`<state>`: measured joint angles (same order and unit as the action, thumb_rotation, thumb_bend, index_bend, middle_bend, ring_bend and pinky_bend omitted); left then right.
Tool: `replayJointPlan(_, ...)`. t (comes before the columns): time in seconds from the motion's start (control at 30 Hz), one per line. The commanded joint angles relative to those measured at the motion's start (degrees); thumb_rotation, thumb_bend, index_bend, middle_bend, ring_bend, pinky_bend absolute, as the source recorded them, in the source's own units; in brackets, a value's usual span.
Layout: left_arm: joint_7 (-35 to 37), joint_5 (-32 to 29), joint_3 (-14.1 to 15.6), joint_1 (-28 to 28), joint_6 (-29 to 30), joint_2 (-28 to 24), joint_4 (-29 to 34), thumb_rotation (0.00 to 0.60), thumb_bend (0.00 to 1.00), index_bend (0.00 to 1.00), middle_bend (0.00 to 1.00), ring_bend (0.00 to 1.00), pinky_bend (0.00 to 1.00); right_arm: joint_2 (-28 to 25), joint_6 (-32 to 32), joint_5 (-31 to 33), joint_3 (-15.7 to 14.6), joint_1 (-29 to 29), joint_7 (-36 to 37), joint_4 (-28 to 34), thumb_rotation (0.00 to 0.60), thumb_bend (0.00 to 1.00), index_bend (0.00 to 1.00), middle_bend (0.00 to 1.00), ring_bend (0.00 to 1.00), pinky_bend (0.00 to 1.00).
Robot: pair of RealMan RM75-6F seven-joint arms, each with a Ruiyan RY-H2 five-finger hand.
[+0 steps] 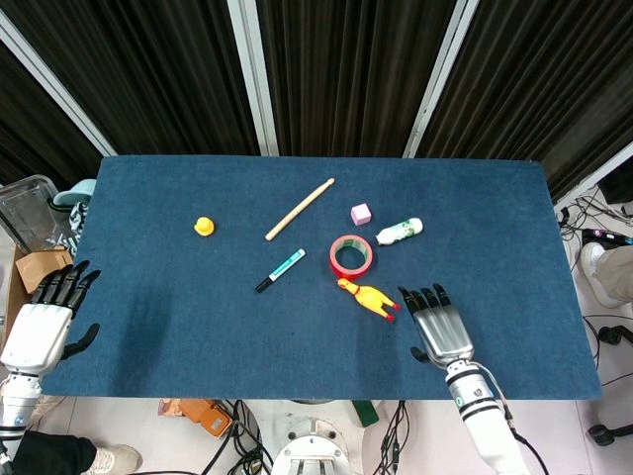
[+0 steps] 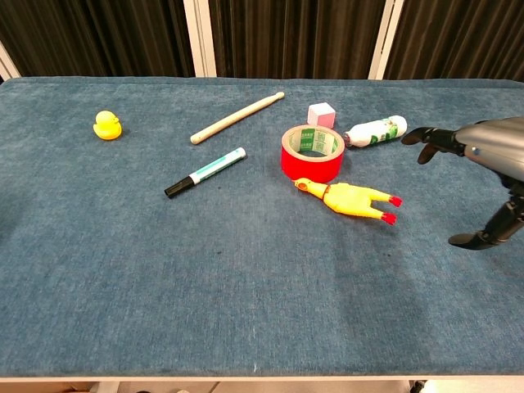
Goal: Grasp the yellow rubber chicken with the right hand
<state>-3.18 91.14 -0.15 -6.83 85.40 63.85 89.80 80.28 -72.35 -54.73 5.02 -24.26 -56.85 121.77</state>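
The yellow rubber chicken [image 1: 367,297] [image 2: 350,198] lies flat on the blue table, red feet toward the right, just in front of the red tape roll. My right hand [image 1: 441,328] [image 2: 483,160] hovers open to the right of the chicken's feet, fingers spread and pointing away from me, holding nothing. A small gap separates it from the chicken. My left hand [image 1: 45,318] is open at the table's front left edge, far from the chicken; the chest view does not show it.
A red tape roll [image 1: 351,256] [image 2: 311,153] sits right behind the chicken. Further back are a pink cube [image 1: 361,213], a white bottle [image 1: 400,232], a wooden stick [image 1: 299,209], a green marker [image 1: 281,270] and a yellow duck [image 1: 204,227]. A box [image 1: 40,265] stands off the table's left edge.
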Motion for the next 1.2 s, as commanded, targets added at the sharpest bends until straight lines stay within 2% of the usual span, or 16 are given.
replayJointPlan(0.03,0.0,-0.1,0.0,0.0,-0.1,0.0,0.0,0.600,0.29,0.09,0.00,0.00,0.10,2.1,-0.6,3.9,1.2,-2.2,-1.6,-1.8,0.600,0.31,0.02,0.22,0.17,0.10)
replayJointPlan(0.37,0.1,0.0,0.0,0.0,-0.1,-0.1,0.0,0.600,0.29,0.09,0.00,0.00,0.10,6.7,-1.8,12.2,4.0,-6.9,-2.6,-6.8,0.600,0.21,0.00,0.20,0.17,0.10)
replayJointPlan(0.97,-0.3,0.1,0.2,-0.1,-0.4,0.0,-0.2,0.600,0.29,0.09,0.00,0.00,0.10,12.7,0.8,17.7,4.9,-13.8,-0.4,-14.5,0.600,0.21,0.05,0.20,0.23,0.18)
replayJointPlan(1.1,-0.2,-0.1,0.2,-0.1,-0.4,-0.1,-0.1,0.600,0.29,0.09,0.00,0.00,0.10,13.8,1.1,18.1,5.0,-15.0,0.1,-16.2,0.600,0.22,0.07,0.21,0.26,0.22)
replayJointPlan(1.2,-0.2,-0.2,0.2,-0.1,-0.5,-0.1,-0.1,0.600,0.29,0.09,0.00,0.00,0.10,14.9,1.3,18.3,5.1,-15.8,0.7,-17.8,0.600,0.22,0.13,0.24,0.32,0.27)
